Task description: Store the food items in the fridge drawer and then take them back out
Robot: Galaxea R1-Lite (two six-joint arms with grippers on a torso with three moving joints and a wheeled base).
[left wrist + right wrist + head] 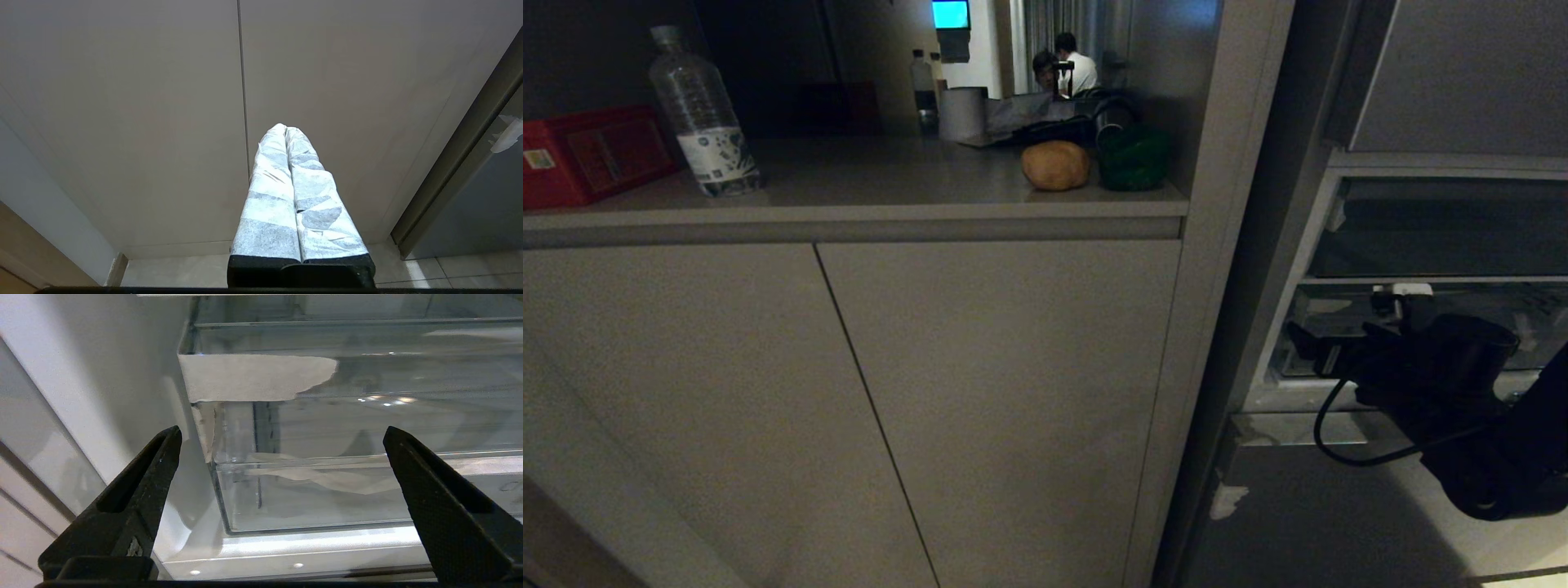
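Early stage: both food items lie outside the fridge, nothing is stored.

The potato and the green pepper sit side by side on the table, near its right end, untouched. The right hand hangs empty with its fingers spread wide, just in front of the clear fridge drawer, which holds no food as far as can be seen. The left hand is parked low by the cabinet doors, fingers pressed together. Loading the drawer and emptying it both remain.
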